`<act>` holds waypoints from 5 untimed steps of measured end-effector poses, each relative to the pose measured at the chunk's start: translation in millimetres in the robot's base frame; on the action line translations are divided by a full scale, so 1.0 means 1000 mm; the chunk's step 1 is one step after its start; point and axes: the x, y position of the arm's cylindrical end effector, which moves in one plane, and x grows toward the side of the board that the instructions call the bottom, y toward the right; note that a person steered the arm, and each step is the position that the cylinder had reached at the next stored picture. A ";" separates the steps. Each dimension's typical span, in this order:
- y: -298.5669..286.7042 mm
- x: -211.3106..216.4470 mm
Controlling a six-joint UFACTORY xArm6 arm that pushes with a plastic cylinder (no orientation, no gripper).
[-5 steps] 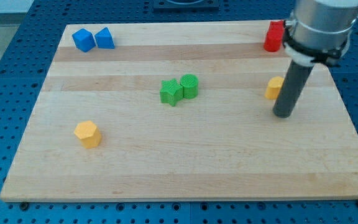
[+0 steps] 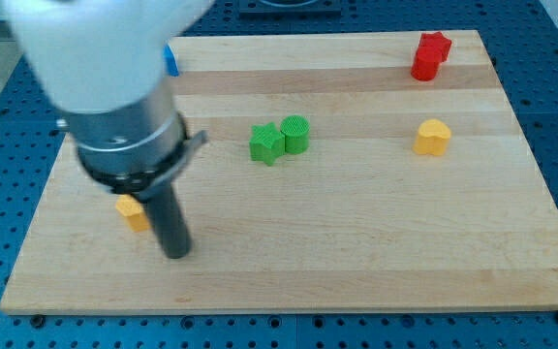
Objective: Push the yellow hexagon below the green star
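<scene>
The yellow hexagon [image 2: 131, 213] lies on the wooden board [image 2: 356, 242] at the view's lower left, partly hidden behind my rod. My tip [image 2: 175, 252] rests on the board just right of and slightly below the hexagon, close to it; contact cannot be told. The green star [image 2: 265, 143] sits near the board's middle, up and to the right of my tip, touching a green cylinder [image 2: 296, 133] on its right.
A yellow heart-like block [image 2: 432, 137] lies at the right. A red block [image 2: 430, 54] stands at the top right corner. A blue block [image 2: 170, 61] shows partly at the top left, behind the arm, which hides that corner.
The arm has swung from the board's right side, beside the yellow block there, across to the lower left beside the yellow hexagon. No block has visibly moved.
</scene>
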 end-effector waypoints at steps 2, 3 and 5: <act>-0.058 -0.015; -0.058 -0.036; -0.030 -0.062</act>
